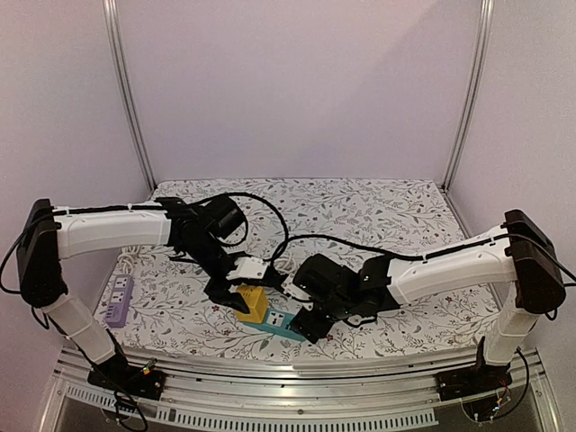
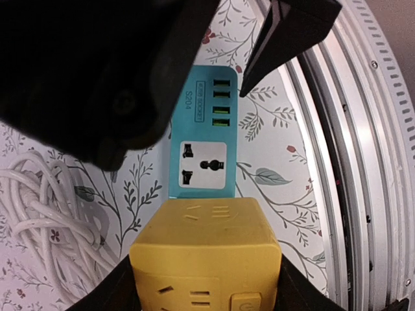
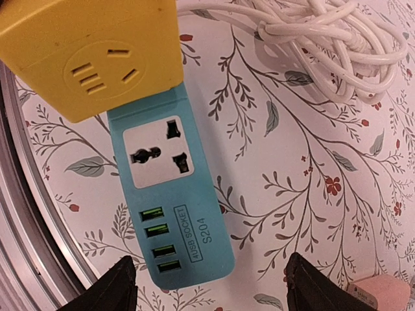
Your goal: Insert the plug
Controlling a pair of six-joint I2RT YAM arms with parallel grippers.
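Insertion nears: left fingers [image 2: 110,295] pinch a yellow plastic cube adapter [image 2: 204,253] against a teal plastic power strip [image 3: 172,214]; right fingers [image 3: 120,285], spread wide, straddle the strip, likely poised to brace it.

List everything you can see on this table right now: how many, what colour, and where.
yellow plastic cube socket adapter: one, yellow, over one end of the teal strip, between the left gripper's fingers
teal flat power strip with green USB ports: one, teal, near the table's front edge
purple power strip: one, purple, left side of the table
coiled white cable: two bundles, white, one beside the teal strip, one behind the purple strip
small pale pink block: one, pink, near the right gripper; what it is cannot be told
floral tablecloth: one, white with leaf print, covering the table
left gripper: one, black, closed on the cube
right gripper: one, black, open above the teal strip
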